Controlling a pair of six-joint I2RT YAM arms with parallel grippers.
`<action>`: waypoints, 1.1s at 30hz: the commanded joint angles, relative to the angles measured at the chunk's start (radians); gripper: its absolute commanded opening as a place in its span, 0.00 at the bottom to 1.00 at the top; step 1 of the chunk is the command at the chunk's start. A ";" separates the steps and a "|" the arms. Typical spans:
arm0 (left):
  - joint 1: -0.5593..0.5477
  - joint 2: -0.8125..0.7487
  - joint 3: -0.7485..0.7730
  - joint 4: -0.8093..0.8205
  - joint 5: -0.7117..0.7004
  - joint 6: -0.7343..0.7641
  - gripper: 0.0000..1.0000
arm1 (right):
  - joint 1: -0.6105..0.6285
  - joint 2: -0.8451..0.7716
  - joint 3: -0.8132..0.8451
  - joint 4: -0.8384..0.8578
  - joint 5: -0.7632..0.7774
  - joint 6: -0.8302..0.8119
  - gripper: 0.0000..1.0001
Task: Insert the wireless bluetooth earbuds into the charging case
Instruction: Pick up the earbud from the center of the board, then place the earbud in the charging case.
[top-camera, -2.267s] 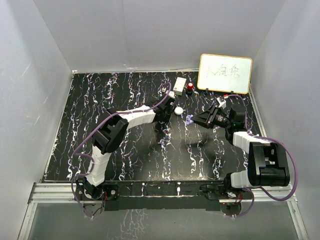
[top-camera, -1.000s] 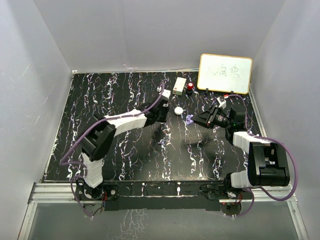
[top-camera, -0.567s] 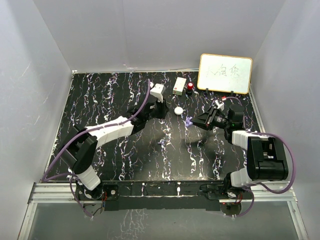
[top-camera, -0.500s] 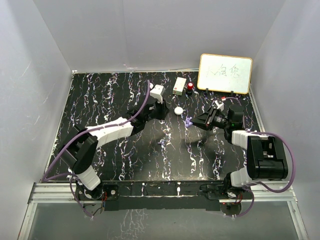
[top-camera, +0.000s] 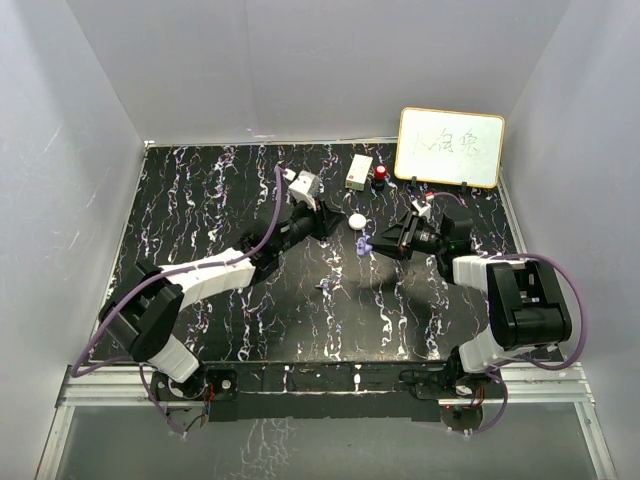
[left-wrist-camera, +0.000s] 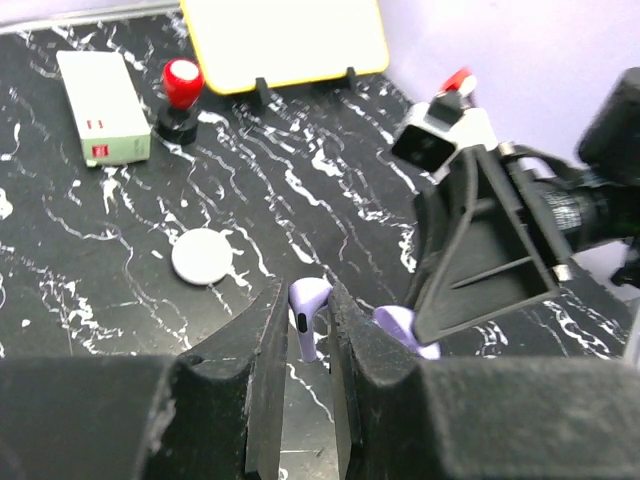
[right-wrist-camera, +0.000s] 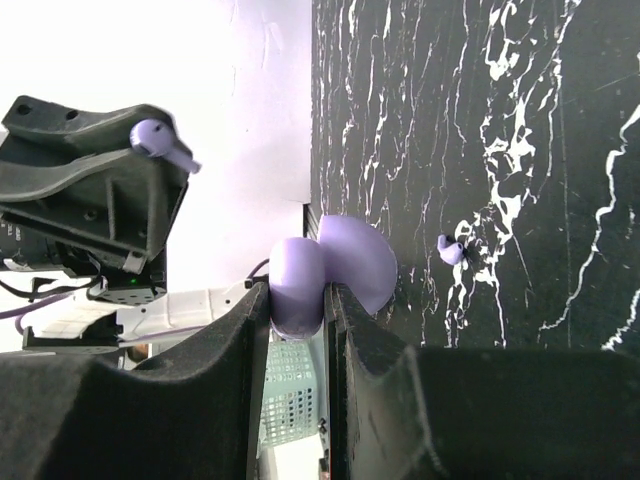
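**Top external.** My left gripper (top-camera: 328, 226) and right gripper (top-camera: 374, 243) face each other over the far middle of the table (top-camera: 200, 230). The left arm reaches long and low toward 1 o'clock. The right arm is folded, with its forearm pointing toward 10 o'clock. The right jaws are closed on the lilac charging case (top-camera: 364, 245), which shows at their tip. A loose earbud (top-camera: 322, 288) lies on the table at 7 o'clock from the case, apart from both grippers. A white puck (top-camera: 357, 221) lies near the case, toward 12 o'clock.

**Left wrist.** My left jaws are almost closed and pinch the held earbud (left-wrist-camera: 308, 308). Its rounded head pokes out past the fingertips. The case sits just beside it at 4 o'clock, in the right gripper's grasp. This view hides the sockets, so I cannot tell which one is in line.

**Right wrist.** My right jaws clamp the case across its body, with a rounded half standing out on the 3 o'clock side. The left gripper is at 10 o'clock with the bud at its tip, well short of the case. The loose bud lies at 3 o'clock on the table.

**Step in hand (judgement).** This is seating the first bud. I should keep the right arm motionless as a fixture. The left should turn the bud's stem toward the socket and advance slowly along the socket's axis. The left jaws should part only once the bud sits flush, because a tilted entry could pop it loose.
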 joint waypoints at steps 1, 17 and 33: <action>0.005 -0.085 -0.053 0.197 0.062 0.001 0.00 | 0.030 0.020 0.045 0.124 -0.016 0.072 0.00; 0.005 -0.090 -0.231 0.552 0.089 0.012 0.00 | 0.105 0.141 0.007 0.553 0.015 0.396 0.00; 0.005 -0.052 -0.263 0.694 0.143 0.086 0.00 | 0.148 0.211 0.038 0.692 0.066 0.528 0.00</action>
